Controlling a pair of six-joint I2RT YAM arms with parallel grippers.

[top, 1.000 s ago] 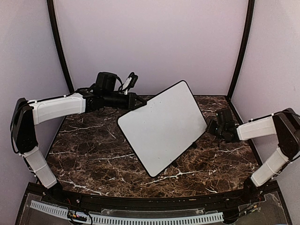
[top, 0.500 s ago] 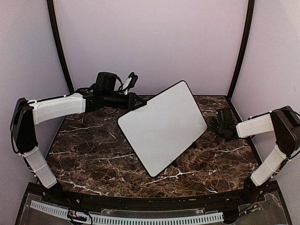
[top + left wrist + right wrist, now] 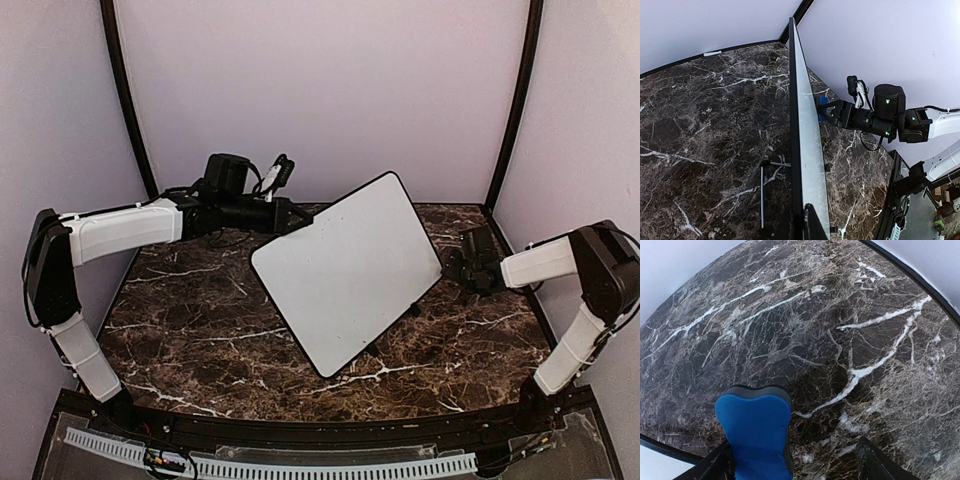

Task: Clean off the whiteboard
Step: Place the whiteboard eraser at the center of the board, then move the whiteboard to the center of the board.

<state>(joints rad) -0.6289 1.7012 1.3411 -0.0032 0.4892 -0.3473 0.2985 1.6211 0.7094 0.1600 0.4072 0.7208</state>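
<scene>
The whiteboard stands tilted on the marble table, and its face shows no writing. My left gripper is shut on its far left edge; the left wrist view shows the board edge-on, pinched between the fingertips of that gripper. To the right of the board my right gripper is low over the table and open. A blue eraser lies on the marble between the right gripper's jaws, against the left finger and apart from the right one. The eraser also peeks out behind the board.
A thin wire stand props the board from behind. Pale walls and two black corner posts close in the dark marble table at the back and sides. A black rail runs along the near edge.
My right gripper's jaws have spread wider and it has shifted slightly toward the back of the table. The left arm and the whiteboard have not moved.
</scene>
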